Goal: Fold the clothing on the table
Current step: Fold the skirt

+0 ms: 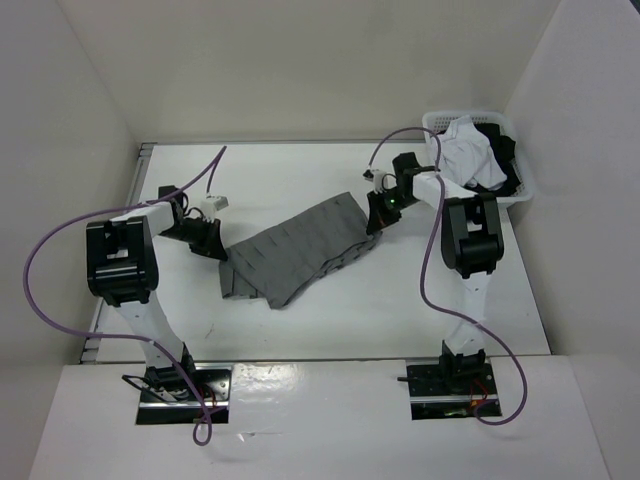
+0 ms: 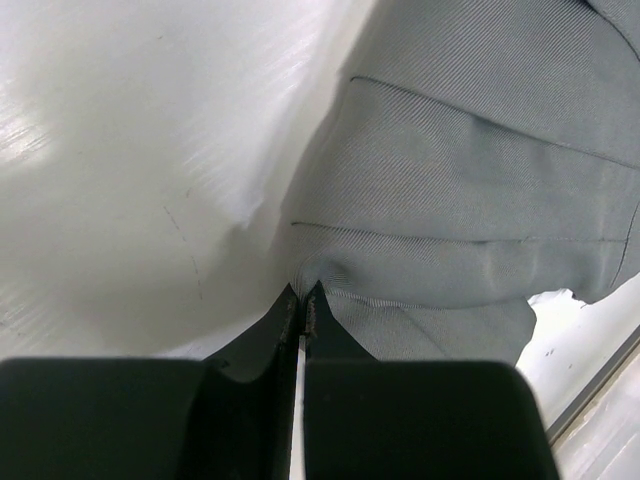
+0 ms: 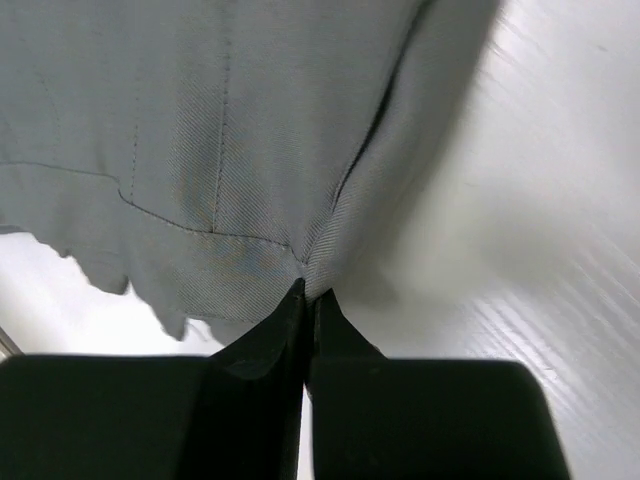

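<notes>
Left gripper point(image 2: 303, 292): jaws together, clamped on an edge of the skirt point(image 2: 455, 200). The cloth puckers where it enters the tips, and pleat lines run away from the pinch. Past the skirt's ragged far edge, bare table point(image 2: 120, 150) shows.

Right gripper point(image 3: 308, 290): jaws together, nipping a fold at the skirt's edge. A seam and a stitched pleat lead up from the tips. The cloth casts a soft shadow on the tabletop on the right side of the wrist view.

Top view: the skirt runs as a grey band on a diagonal across the middle of the table. Its near-left end is at the left gripper, its far-right end at the right gripper. The near-left part is wider and doubled over itself, with a point toward the arm bases. I cannot tell whether the middle of the band touches the table.

Both arms reach inward from their bases.

A white lattice basket point(image 1: 437, 124) sits at the far right corner, well apart from the skirt. It holds a white garment point(image 1: 470, 152) and a black garment point(image 1: 506, 150).
</notes>
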